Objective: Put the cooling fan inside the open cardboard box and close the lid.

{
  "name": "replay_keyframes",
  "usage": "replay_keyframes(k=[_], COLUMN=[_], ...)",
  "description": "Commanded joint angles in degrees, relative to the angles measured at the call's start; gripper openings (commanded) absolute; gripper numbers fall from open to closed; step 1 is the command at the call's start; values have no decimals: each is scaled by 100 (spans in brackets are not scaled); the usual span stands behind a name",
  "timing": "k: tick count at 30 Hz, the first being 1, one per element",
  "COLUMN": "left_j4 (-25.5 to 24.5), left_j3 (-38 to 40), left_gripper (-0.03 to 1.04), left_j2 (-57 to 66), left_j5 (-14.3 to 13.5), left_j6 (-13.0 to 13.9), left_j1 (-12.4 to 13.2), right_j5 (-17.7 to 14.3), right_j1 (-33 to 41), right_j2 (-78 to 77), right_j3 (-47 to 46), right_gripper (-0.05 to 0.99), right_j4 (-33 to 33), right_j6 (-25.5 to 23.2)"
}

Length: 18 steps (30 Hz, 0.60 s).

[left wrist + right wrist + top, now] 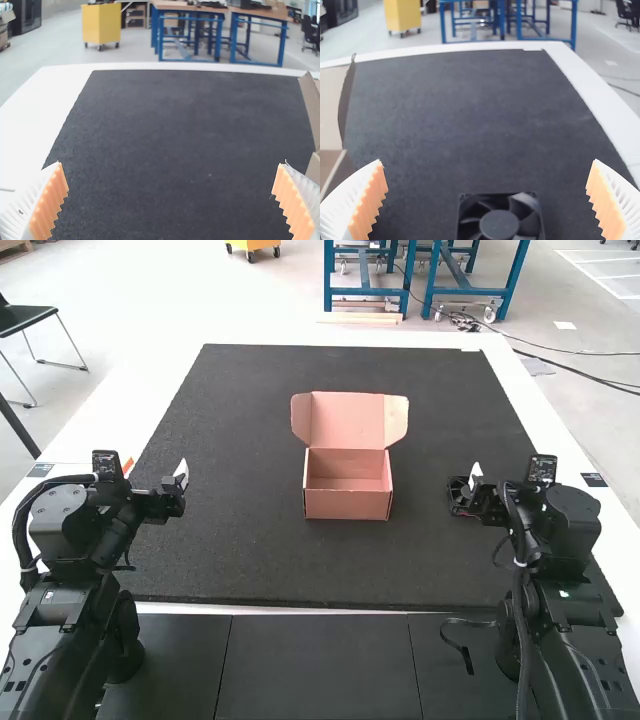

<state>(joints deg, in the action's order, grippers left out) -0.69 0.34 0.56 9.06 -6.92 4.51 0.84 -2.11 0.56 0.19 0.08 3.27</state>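
Closest in, the right gripper (485, 167) holds its white ribbed, orange-padded fingers (367, 200) spread wide. The black square plastic cooling fan (498, 219) lies flat on the black rough-textured mat (470, 110) between them, rotor face up and apart from both pads. From above, the fan sits at about 3 to 4 o'clock from the open brown cardboard box (347, 502), well apart from it and near the mat's 3 o'clock edge. The box stands upright mid-mat, its lid (350, 418) raised on the 12 o'clock side. The left gripper (178, 482), fingers likewise spread over bare mat, hovers at the box's 9 o'clock, by the mat's edge near the white table (100, 410).
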Motion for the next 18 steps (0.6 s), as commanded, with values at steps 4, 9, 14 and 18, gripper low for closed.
replay_keyframes(k=[4, 9, 14, 18], left_j4=[7, 227, 1097, 1088], left_j3=[-34, -34, -16, 318], left_gripper=[97, 97, 97, 97], left_j2=[-65, -65, -56, 50], left_j5=[34, 34, -18, -80], left_j6=[15, -222, -442, -477], left_j1=[129, 129, 129, 120], right_j5=[92, 83, 48, 83], right_j1=[-70, -70, -79, -79], right_j2=[-56, -56, -56, -21], right_j3=[-19, -19, -19, 236], right_gripper=[91, 91, 91, 91], right_j4=[-16, 71, 1179, 1249], right_j6=[51, -19, -221, -221])
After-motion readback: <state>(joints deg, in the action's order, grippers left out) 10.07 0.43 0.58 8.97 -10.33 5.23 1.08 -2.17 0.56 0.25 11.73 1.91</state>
